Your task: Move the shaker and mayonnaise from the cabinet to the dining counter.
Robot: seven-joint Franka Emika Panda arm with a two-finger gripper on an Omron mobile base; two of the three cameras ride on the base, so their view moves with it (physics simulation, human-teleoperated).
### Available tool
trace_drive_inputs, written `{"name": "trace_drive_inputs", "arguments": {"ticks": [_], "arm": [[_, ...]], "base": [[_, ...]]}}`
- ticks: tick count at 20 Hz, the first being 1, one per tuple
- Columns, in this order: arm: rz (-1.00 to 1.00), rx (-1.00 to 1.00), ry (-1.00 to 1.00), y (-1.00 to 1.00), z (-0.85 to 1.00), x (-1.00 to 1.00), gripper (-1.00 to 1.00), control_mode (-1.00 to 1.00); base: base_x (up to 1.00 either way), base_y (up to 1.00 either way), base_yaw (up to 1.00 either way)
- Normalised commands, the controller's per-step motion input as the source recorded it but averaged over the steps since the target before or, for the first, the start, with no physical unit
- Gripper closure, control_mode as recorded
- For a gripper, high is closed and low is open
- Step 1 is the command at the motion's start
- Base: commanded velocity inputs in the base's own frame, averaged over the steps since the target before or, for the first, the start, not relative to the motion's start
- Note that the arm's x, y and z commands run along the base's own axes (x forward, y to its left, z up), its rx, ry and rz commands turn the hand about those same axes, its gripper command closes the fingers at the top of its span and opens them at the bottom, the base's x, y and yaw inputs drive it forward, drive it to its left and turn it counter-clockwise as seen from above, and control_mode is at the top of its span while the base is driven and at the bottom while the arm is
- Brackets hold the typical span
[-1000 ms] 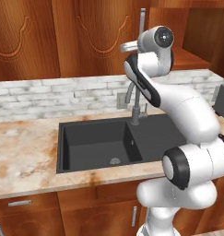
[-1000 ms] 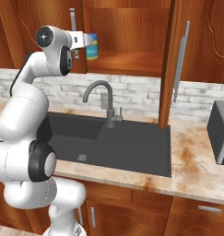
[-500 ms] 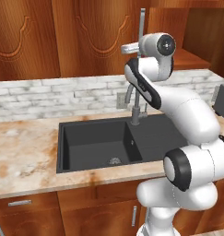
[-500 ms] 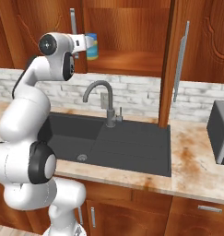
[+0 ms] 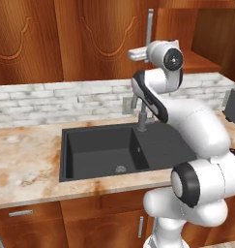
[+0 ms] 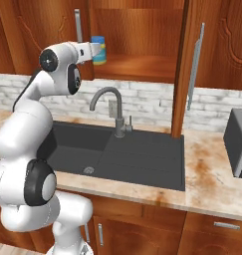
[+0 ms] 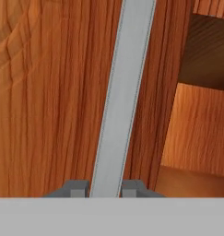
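Since the earlier frames, the white arm's wrist has been lowered slightly, and the jaws have been drawn closer together. Reddish-brown wood with a strong vertical grain and carved curved panels makes up the cabinet doors, and one door stands swung out beside the open shelf. Below, a beige marble-look counter (image 5: pixel 27 164) with orange-brown blotches holds a matte black sink (image 5: pixel 99 152) and a curved grey faucet (image 6: pixel 110 107), backed by pale grey brick. A long, flat silver bar handle (image 7: pixel 122 97) is seen running up the door in the hand view. The gripper (image 7: pixel 105 188) is set around this bar, one dark fingertip on each side, seemingly clamped on it, though actual contact cannot be confirmed. On the open shelf, just beyond the hand, the stout round mayonnaise (image 6: pixel 98 50) is seen upright, with blue lid and teal band.
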Motion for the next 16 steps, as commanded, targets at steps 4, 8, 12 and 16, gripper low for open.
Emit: {"name": "trace_drive_inputs", "arguments": {"ticks": [4,8,12,16], "arm": [[-0.14,-0.02,0.0,0.0,0.12,-0.81,1.0,-1.0],[-0.15,0.0,0.0,0.0,0.19,-0.96,1.0,-1.0],[-0.15,0.0,0.0,0.01,0.12,-1.0,1.0,-1.0],[-0.16,0.0,0.0,0.0,0.08,-1.0,1.0,-1.0]], "base": [[0.0,0.0,0.0],[0.0,0.0,0.0],[0.0,0.0,0.0],[0.0,0.0,0.0]]}}
